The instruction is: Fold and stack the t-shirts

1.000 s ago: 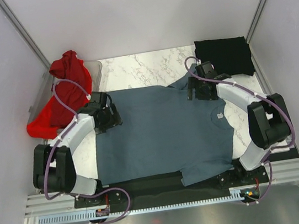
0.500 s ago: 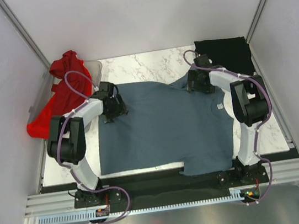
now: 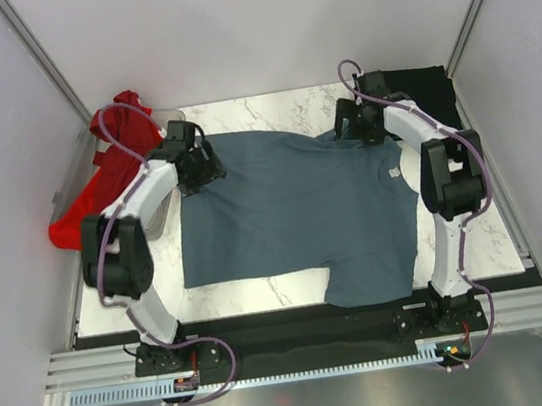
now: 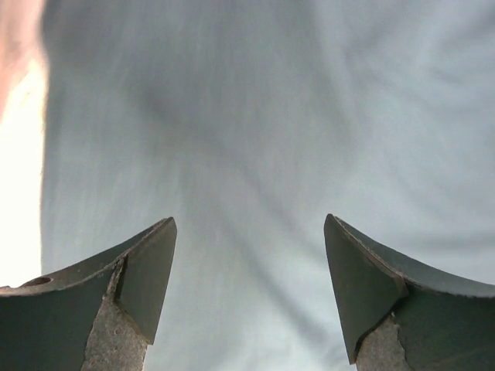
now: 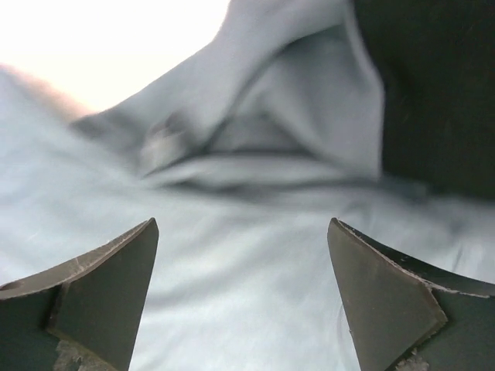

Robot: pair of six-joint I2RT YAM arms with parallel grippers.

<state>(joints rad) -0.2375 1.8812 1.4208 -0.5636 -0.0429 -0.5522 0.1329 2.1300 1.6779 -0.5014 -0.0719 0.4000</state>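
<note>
- Now, left jaws gape wide over the blue-grey t-shirt [image 3: 292,210], spread on the counter [image 3: 268,112].
- Right jaws wide too, above its rumpled sleeve [image 5: 309,116].

Blue-grey t-shirt [image 3: 293,215]: soft matt cloth, lightly creased
Table [image 3: 259,114]: smooth white marble-look top, grey-veined
Bin [image 3: 170,118]: clear glossy plastic

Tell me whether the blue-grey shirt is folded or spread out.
Spread out, not folded: from above, the blue-grey t-shirt lies open and flat across the table, with most of its outline showing.
</note>
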